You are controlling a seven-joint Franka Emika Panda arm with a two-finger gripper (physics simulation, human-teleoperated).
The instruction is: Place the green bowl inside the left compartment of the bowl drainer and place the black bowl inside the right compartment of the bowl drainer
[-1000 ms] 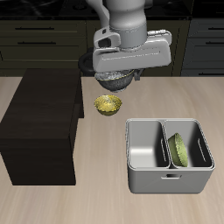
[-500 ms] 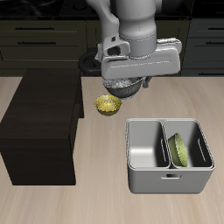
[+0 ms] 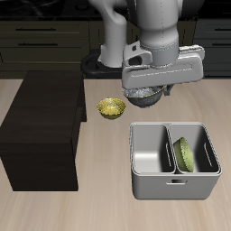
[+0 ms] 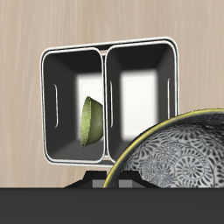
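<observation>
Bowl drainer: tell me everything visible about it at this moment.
The bowl drainer is a light grey, metal-looking rectangular tub with rounded corners and slot handles, standing flat on the table near its front edge. A middle wall splits it into two deep compartments. The green bowl leans on its edge inside one; the other holds nothing. The gripper carries the black bowl in the air behind the tub, not touching it.

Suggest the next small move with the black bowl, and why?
Probably carry it a little farther toward the table's front, over the bowl drainer's empty compartment. The black bowl hangs in the gripper just behind the drainer's back rim, and the green bowl already leans in the other compartment.
</observation>
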